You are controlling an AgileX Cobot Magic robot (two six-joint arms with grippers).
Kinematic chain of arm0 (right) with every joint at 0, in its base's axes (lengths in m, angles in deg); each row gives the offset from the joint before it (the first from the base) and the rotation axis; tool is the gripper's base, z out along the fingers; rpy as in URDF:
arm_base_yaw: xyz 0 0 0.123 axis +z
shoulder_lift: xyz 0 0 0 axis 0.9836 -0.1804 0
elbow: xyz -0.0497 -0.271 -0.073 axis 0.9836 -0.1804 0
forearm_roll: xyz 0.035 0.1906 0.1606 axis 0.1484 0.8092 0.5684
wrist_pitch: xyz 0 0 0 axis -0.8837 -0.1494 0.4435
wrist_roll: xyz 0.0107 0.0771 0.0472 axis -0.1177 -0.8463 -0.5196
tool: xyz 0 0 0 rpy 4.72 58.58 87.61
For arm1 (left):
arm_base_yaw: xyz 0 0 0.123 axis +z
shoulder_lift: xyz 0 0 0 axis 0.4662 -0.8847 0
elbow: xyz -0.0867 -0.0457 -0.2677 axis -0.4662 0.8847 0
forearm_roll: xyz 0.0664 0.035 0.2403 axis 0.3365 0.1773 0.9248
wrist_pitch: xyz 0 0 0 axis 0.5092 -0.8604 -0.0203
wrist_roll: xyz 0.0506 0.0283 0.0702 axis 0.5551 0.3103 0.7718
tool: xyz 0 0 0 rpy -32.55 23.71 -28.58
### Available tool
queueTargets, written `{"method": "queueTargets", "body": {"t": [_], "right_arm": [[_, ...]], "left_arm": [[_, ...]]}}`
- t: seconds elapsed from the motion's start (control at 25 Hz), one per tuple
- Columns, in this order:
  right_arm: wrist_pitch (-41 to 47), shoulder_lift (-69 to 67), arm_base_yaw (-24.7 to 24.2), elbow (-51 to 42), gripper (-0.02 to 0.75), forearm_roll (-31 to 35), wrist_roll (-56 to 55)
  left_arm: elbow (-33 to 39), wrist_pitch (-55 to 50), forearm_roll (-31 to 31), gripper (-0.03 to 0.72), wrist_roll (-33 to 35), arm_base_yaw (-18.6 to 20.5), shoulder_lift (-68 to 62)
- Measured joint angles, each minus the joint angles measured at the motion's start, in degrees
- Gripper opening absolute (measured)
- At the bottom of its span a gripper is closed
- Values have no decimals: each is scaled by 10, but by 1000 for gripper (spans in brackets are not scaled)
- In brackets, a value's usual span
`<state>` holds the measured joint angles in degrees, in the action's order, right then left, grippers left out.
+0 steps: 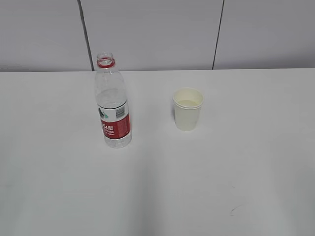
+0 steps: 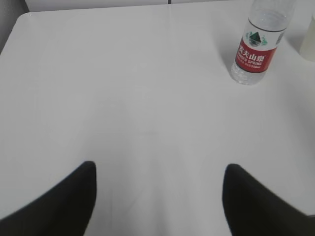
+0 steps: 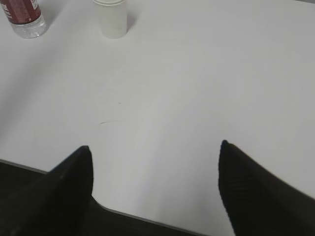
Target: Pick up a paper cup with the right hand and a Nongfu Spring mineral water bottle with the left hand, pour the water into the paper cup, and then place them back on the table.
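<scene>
Both pincers spread wide, holding and touching nothing. Left hand hovers over the table, well short of the Nongfu Spring mineral water bottle. Right hand sits at the table's near edge, well apart from the paper cup. Bottle upright, uncapped; cup upright to the bottle's right, apart from it.

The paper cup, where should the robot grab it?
Probably around the middle of the paper cup, pinching its side walls from the near right. It stands upright and open-topped, and the right hand waits open on that side, away from the bottle.
</scene>
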<state>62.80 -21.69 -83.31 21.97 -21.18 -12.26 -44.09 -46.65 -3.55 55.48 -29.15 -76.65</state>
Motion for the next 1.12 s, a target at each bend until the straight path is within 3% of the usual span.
{"method": "queueTargets", "body": {"t": [1.12], "right_arm": [[0,0,0,0,591,-4,-6]], "left_arm": [[0,0,-18,491,0,0,0]]}}
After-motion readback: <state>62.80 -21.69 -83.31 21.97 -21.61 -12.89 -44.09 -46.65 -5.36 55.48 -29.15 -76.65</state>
